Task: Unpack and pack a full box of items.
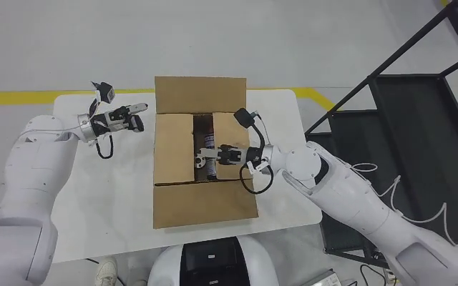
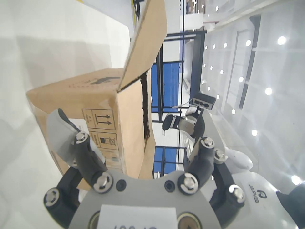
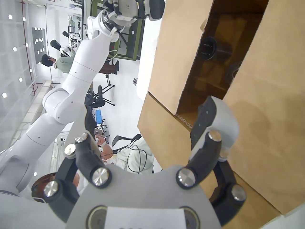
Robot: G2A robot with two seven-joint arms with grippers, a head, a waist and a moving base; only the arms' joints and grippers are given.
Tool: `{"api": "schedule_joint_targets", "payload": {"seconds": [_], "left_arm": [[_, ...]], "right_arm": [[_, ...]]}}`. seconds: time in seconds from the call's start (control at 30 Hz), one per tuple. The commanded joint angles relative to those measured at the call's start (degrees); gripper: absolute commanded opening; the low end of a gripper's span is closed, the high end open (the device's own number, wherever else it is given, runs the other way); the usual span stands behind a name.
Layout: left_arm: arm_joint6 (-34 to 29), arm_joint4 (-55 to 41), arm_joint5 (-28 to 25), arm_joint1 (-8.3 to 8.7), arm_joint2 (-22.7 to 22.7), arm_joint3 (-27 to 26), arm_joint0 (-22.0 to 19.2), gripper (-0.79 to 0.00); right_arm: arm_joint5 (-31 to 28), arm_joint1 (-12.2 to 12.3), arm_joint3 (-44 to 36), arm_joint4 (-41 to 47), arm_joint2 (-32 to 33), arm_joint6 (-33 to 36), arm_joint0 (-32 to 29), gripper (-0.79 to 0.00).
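Note:
A cardboard box (image 1: 202, 154) stands in the middle of the white table (image 1: 107, 207). Its far flap is folded outward, and the two side flaps are partly folded in, leaving a narrow gap. In the gap lies a dark bottle (image 1: 209, 139) with a light label; its round dark cap (image 3: 207, 48) shows inside the box (image 3: 262, 91). My right gripper (image 1: 206, 158) hovers open over the gap, just above the bottle, with nothing between its fingers (image 3: 214, 117). My left gripper (image 1: 137, 116) is open off the box's left side, facing the box wall (image 2: 100, 110).
A black metal staircase (image 1: 401, 114) stands close to the table's right side. A yellow floor line (image 1: 71, 95) runs behind the table. Bare table surface lies left of the box and in front of it.

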Motion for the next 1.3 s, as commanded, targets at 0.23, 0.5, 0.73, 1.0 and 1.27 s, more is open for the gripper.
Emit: {"api": "schedule_joint_targets", "payload": {"seconds": [0.23,0.5,0.73,1.0,1.27], "left_arm": [[-0.3,-0.21,0.4,0.18,-0.08,-1.8,0.51,0.0],[1.93,-1.0,1.21,0.52,-1.1,-3.74,1.85,0.0],[-3.46,-5.06,3.58,2.61,-5.16,-9.93,5.12,0.0],[-5.84,-4.67,5.95,5.92,-8.21,-22.06,10.64,0.0],[-3.97,-4.32,4.09,7.12,-8.72,-22.78,11.17,0.0]], "right_arm": [[-0.01,0.0,-0.01,0.01,0.01,0.0,0.0,0.0],[0.38,-0.45,1.29,2.64,-0.27,2.47,0.38,0.0],[5.53,-4.44,7.55,5.5,-6.55,6.29,8.46,0.0],[6.75,-10.87,19.2,8.21,-15.12,7.54,16.37,0.0],[4.05,-16.04,25.05,9.92,-19.57,9.66,20.11,0.0]]}}
